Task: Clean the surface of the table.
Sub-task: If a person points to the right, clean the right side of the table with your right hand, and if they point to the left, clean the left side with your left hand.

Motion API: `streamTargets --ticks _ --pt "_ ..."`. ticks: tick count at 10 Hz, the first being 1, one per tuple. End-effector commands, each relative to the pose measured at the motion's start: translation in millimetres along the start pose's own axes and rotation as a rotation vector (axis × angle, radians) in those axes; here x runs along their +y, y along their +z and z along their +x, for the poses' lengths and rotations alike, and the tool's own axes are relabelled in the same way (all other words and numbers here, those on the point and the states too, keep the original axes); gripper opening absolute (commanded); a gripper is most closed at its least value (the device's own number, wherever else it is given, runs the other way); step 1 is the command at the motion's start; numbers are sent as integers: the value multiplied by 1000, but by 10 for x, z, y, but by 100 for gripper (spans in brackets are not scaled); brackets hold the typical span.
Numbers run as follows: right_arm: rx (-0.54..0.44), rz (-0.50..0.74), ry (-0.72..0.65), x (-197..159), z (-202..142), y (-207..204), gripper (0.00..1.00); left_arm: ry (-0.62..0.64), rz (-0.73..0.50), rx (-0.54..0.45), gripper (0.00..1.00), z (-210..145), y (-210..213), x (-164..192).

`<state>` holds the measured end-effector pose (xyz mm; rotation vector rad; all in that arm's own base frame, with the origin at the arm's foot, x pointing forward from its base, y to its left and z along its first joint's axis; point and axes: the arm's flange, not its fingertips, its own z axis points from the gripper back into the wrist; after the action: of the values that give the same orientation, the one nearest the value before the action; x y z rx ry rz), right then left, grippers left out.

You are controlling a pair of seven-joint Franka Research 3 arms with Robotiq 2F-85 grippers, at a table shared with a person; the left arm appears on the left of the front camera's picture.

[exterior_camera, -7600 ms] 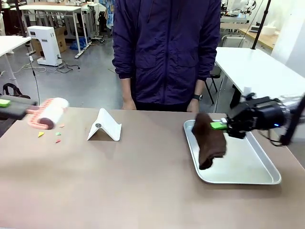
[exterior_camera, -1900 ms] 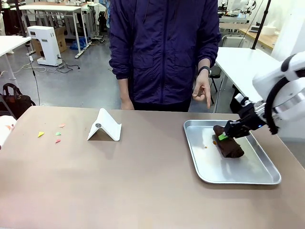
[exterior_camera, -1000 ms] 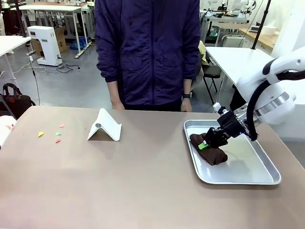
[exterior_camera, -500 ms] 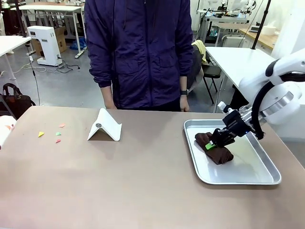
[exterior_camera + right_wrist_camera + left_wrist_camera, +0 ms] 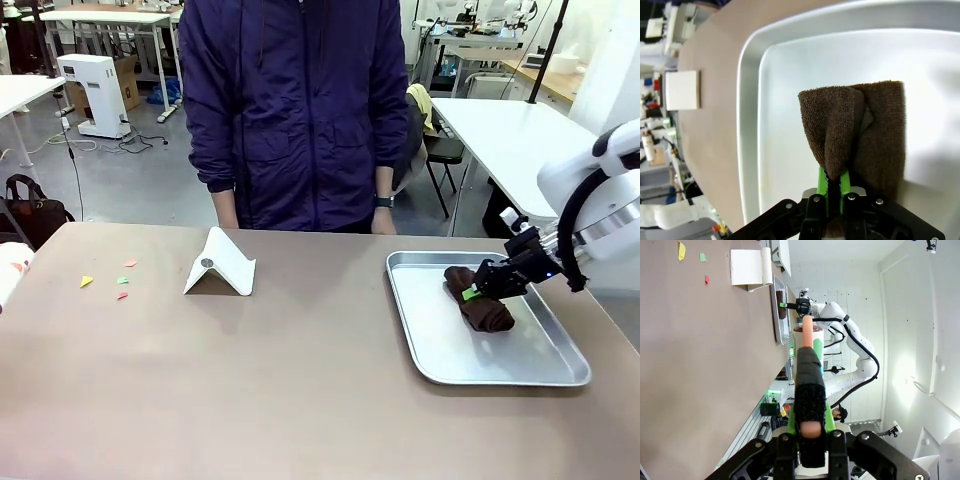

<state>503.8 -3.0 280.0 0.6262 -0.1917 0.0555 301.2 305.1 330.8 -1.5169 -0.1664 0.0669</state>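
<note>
1. The right tool (image 5: 470,293) was clamped shut on a fold of the brown cloth (image 5: 486,312). In the right wrist view its green pads (image 5: 822,186) pinched the bunched terry.
2. The cloth lay inside the tray (image 5: 420,362), apparently resting on the tray's floor in its far half. Its long axis slanted from the tray's far-left part towards its near-right part. The tool came in from the tray's right rim and gripped it part-way along.
3. The tabletop (image 5: 300,390) spread all round the tray. The visible mess on it was a few paper scraps (image 5: 85,281). They lay well apart from the tray on its left, with the white stand (image 5: 220,265) between tray and scraps.
4. The left tool (image 5: 809,405) was closed on a pink handle (image 5: 808,337). In its wrist view it pointed along the tabletop towards the tray, with the scraps off to one side of that line. It looked to sit farther from the tray than the scraps did.
5. Judged from this, the left arm was much nearer the scraps. For the cloth to reach them, it would need lifting out of the tray and carrying leftward past the stand, across most of the tabletop.
6. A person (image 5: 300,110) stood behind the tabletop, left of the tray's far edge, with their hands off it.
</note>
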Motion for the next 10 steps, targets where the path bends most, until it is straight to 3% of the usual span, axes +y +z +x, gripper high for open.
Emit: streamTargets --ticks 1,3,5,8,10 --pt "-50 -53 -67 -248 -82 5 11 2 -5 3 0 -25 -15 -57" --pt "-102 87 -131 -329 -108 195 11 2 -5 3 0 -25 -15 -57" --pt "-122 349 -229 -365 -161 435 11 2 -5 3 0 -25 -15 -57" --pt "-57 670 -361 -397 -267 697 11 2 -5 3 0 -25 -15 -57" --pt "54 836 -385 -378 -391 919 11 2 -5 3 0 -25 -15 -57"
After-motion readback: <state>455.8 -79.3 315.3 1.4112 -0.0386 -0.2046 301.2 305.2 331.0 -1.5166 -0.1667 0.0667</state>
